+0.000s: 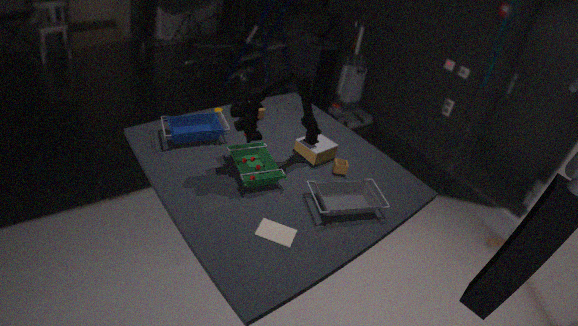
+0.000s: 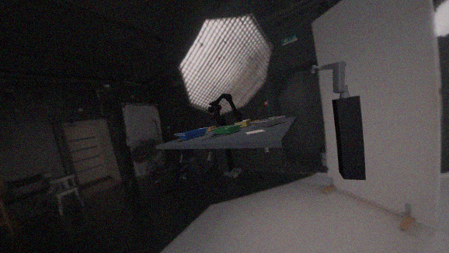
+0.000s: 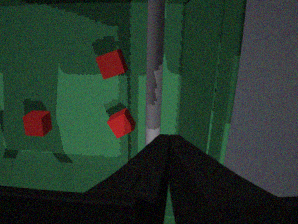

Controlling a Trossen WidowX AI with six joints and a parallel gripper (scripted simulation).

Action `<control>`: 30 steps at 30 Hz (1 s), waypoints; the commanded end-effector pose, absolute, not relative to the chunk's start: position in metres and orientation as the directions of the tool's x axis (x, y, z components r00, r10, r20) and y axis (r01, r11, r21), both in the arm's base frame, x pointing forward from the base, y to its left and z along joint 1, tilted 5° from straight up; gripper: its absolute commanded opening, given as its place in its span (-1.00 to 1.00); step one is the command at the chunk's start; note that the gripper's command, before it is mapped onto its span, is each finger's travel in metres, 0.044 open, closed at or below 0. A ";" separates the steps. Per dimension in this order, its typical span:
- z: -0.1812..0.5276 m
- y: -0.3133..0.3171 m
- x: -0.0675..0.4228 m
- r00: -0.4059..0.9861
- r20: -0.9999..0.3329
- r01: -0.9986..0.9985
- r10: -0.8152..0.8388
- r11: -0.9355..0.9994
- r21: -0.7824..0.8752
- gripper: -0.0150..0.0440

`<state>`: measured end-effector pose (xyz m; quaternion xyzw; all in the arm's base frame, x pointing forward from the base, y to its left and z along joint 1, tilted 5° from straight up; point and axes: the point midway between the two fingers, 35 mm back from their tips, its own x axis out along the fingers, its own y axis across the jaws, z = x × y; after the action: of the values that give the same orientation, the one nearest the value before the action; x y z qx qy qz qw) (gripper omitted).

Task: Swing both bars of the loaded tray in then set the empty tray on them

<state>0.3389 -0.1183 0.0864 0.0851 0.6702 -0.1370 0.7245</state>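
The loaded green tray [image 1: 266, 181] [image 2: 227, 130] [image 3: 200, 107] holds several small red blocks [image 1: 258, 167] [image 3: 111, 64]. Its far wire bar [image 1: 248, 147] [image 3: 155, 65] and near wire bar [image 1: 262, 173] both lie across the top, inside the ends. My gripper [image 1: 255, 138] [image 3: 168, 144] is shut with nothing seen between its tips, right at the far bar; the bar passes out of sight by the left finger. A blue tray [image 1: 195, 131] [image 2: 192, 133] stands at the back left, and a grey tray [image 1: 348, 202] at the right. Both look empty, with their bars at the ends.
A box with a white top [image 1: 324, 145] stands right of the green tray by the arm's base, with a small wooden block [image 1: 341, 167] beside it. A pale flat card [image 1: 276, 232] lies in front. An orange block [image 1: 261, 113] and a yellow piece [image 1: 218, 109] are at the back.
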 end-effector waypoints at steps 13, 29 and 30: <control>0.086 -0.118 0.339 0.064 -0.994 0.313 -0.085 0.948 -0.060 -0.31; 0.212 -0.108 0.334 0.089 -0.992 0.305 -0.092 0.950 -0.061 1.00; 0.223 -0.106 0.330 0.091 -0.992 0.305 -0.093 0.950 -0.061 1.00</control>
<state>0.3402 -0.1127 0.1738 0.0818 0.6694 -0.1333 0.7262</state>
